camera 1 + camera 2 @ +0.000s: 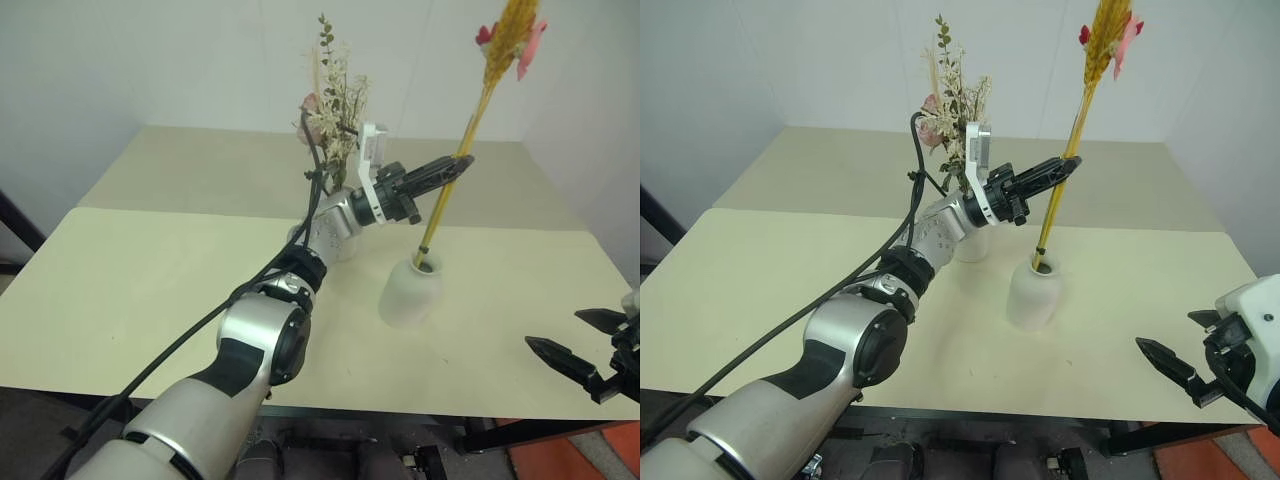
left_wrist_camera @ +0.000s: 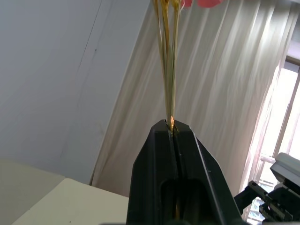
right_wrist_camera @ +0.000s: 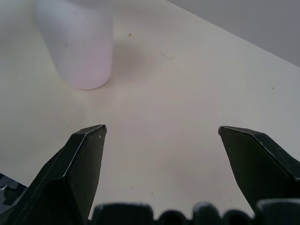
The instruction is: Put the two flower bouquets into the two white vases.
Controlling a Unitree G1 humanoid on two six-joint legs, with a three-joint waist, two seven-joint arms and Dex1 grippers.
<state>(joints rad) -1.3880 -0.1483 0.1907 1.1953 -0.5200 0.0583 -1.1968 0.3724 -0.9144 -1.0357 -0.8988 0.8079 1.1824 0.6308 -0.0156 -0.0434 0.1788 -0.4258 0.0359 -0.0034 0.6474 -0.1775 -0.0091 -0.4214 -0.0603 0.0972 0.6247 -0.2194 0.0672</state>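
The slim bouquet (image 1: 478, 110), with yellow stems and red and pink blossoms on top, stands tilted with its lower end inside the mouth of the shorter rounded white vase (image 1: 408, 292). My left gripper (image 1: 462, 160) is shut on its stems partway up; the left wrist view shows the stems (image 2: 168, 61) pinched between the closed fingers. The bushy green bouquet (image 1: 335, 105) rises behind my left arm from the taller white vase (image 1: 975, 245), which the arm mostly hides. My right gripper (image 1: 555, 330) hangs open and empty over the table's front right edge, apart from both vases.
The pale table (image 1: 150, 270) stretches wide to the left and toward the back wall. In the right wrist view a white vase (image 3: 79, 51) stands ahead of the open fingers (image 3: 84, 154) with bare tabletop between them.
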